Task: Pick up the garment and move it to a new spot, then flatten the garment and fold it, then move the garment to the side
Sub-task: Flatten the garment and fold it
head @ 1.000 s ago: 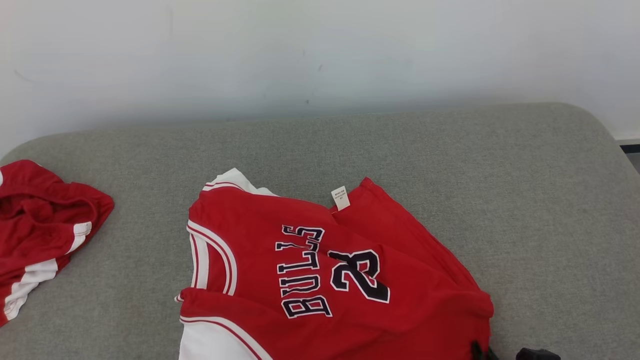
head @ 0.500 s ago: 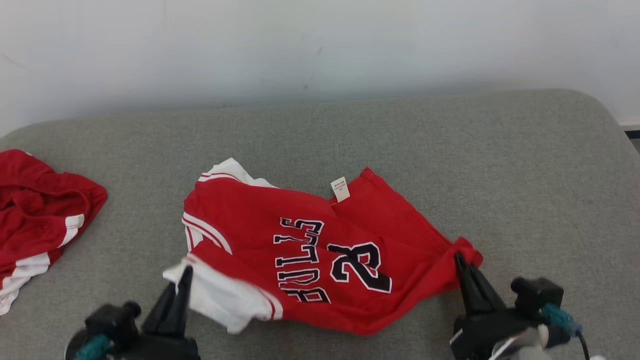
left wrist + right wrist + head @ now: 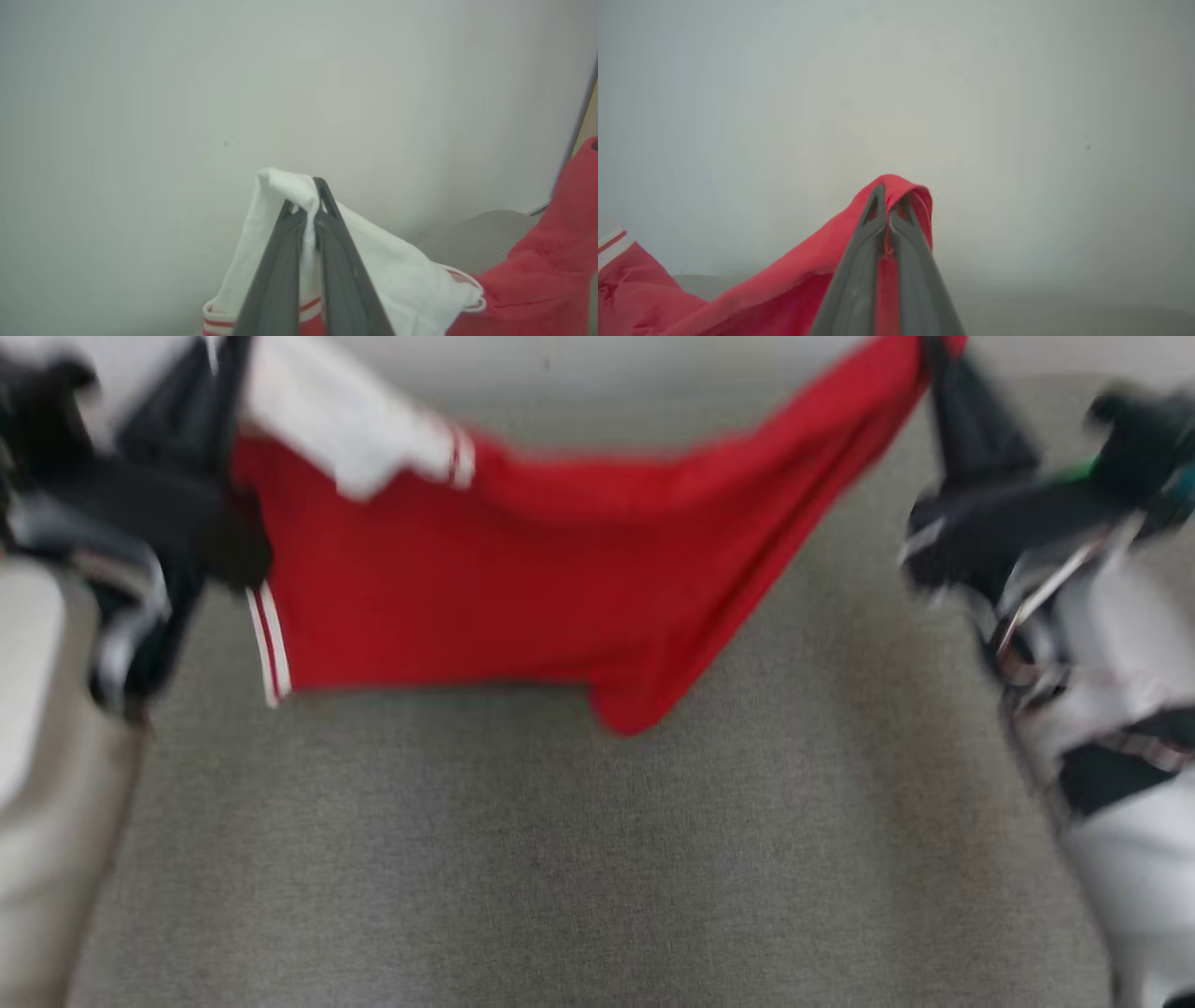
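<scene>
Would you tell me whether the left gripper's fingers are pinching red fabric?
No, the left gripper pinches a white fold of the garment between its fingers.

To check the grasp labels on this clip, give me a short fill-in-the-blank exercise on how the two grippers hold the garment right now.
1. The left gripper is shut on the ____ part of the garment.
2. The right gripper is shut on a ____ edge of the garment.
3. The garment hangs stretched between the two grippers, over a ____ surface.

Missing words: white; red; grey.
</scene>
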Robot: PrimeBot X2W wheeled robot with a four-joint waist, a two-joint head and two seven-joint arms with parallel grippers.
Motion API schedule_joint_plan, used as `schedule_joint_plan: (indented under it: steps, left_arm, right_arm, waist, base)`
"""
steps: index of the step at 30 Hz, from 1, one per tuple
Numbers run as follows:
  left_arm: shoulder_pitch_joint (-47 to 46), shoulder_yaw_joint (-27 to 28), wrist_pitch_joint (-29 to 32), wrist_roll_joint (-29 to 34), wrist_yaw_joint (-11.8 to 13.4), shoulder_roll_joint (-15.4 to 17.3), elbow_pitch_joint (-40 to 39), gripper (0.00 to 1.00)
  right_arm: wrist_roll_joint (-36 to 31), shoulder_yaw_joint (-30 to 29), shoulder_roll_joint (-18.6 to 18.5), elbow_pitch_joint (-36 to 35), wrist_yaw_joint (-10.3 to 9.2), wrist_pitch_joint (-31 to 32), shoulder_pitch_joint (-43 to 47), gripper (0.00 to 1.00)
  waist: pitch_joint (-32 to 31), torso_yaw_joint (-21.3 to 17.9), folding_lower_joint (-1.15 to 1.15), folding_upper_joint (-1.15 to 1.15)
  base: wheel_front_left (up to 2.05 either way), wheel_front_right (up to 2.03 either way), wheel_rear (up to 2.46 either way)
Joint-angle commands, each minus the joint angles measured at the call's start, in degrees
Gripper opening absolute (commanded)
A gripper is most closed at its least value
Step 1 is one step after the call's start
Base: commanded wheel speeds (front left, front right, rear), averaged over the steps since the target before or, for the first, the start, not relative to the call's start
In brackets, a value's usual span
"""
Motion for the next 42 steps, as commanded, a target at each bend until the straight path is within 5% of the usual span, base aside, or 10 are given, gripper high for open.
schedule_joint_plan:
  steps: [1, 12, 20, 42]
  left_arm:
    - [-4.75, -1.31, 0.6, -0.08, 0.09, 0.48, 1.03, 0.0]
    - [-42.26, -6.8, 2.78, -4.39, 0.09, -0.74, 17.9, 0.0]
    - [-59.98, -9.43, 1.4, -3.77, 0.09, -2.48, 28.66, 0.0]
    - [-70.24, -17.43, -3.95, -9.22, 0.09, -1.84, 41.69, 0.0]
  right_arm:
    - [-0.17, -0.39, -1.17, 0.73, 0.08, 0.65, -4.23, 0.0]
    - [4.7, -5.62, -3.97, 14.22, 0.08, 10.01, -38.41, 0.0]
    - [1.5, -3.32, -4.62, 22.98, 0.08, 11.39, -53.27, 0.0]
    - [4.81, 5.3, -2.13, 35.42, 0.08, 7.11, -64.08, 0.0]
  waist:
    - [7.88, -0.39, -0.02, -0.01]
    - [16.35, 1.24, -0.02, -0.01]
    - [18.91, 1.04, -0.02, -0.01]
    - [22.36, 0.45, -0.02, -0.01]
  base:
    - [0.0, 0.0, 0.0]
    - [0.0, 0.0, 0.0]
    - [0.0, 0.0, 0.0]
    - [0.0, 0.0, 0.0]
